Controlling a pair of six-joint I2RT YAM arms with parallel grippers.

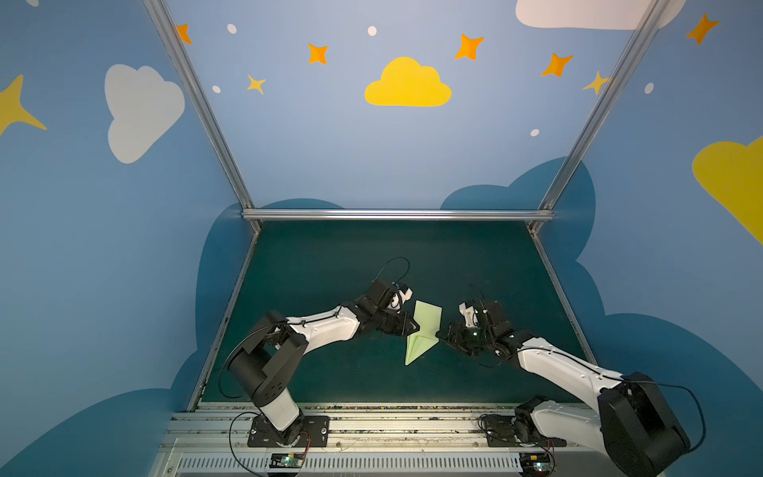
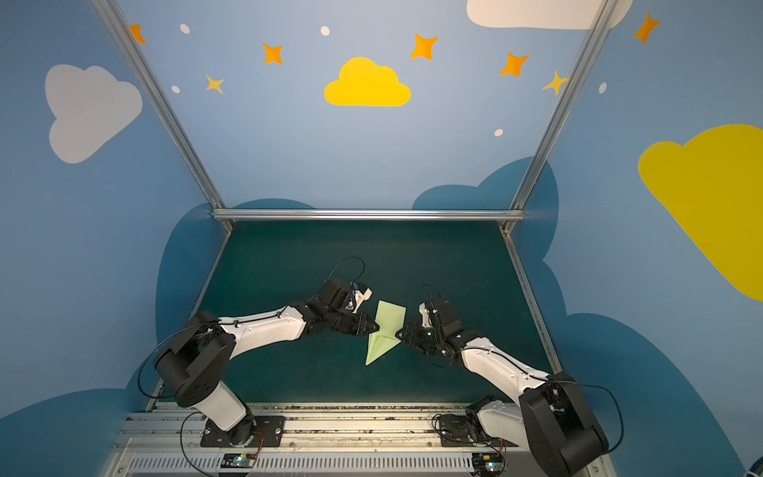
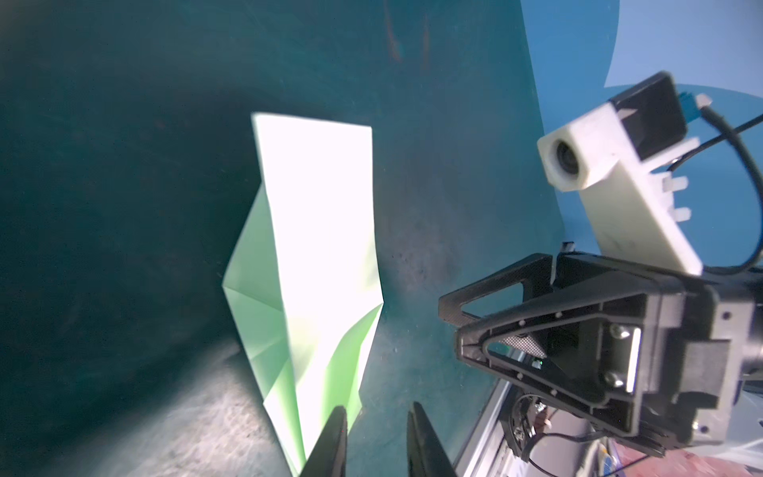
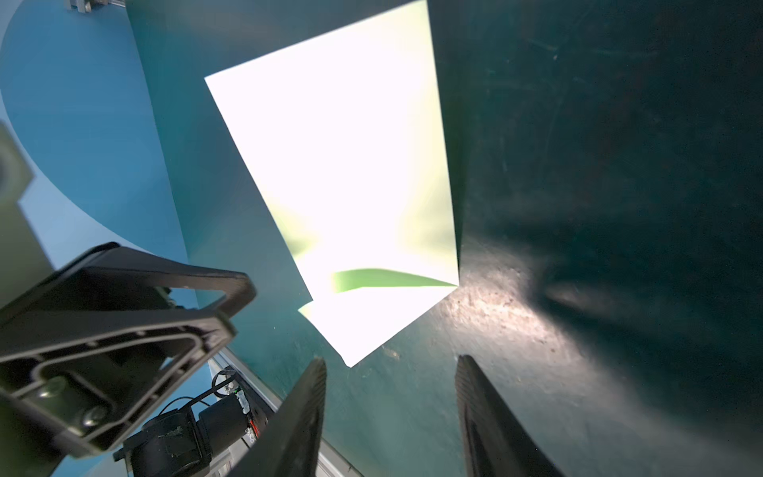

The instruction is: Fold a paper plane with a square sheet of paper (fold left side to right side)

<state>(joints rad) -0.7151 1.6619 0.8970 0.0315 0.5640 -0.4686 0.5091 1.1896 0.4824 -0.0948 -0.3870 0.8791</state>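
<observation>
The thin pale-green paper sheet [image 1: 427, 320], creased into a pointed shape, lies on the dark green worktop [image 1: 330, 268] between both jaws: the left jaws stand narrowly parted and empty beside its edge, while the right jaws gape wider, also empty, with a paper corner just ahead of them.

One paper [image 1: 427, 320] on one table [image 1: 330, 256]. Two arms: a left arm [image 1: 326, 328] and a right arm [image 1: 553, 363]. Each arm ends in one pair of jaws, making two pairs and four jaws in all. Two wrist cameras: a left camera [image 1: 406, 294] and a right camera [image 1: 466, 312]. Two base plates: a left plate [image 1: 318, 431] and a right plate [image 1: 495, 437]. The frame shows two posts, a left post [image 1: 202, 107] and a right post [image 1: 598, 107], and one crossbar [image 1: 396, 214].
</observation>
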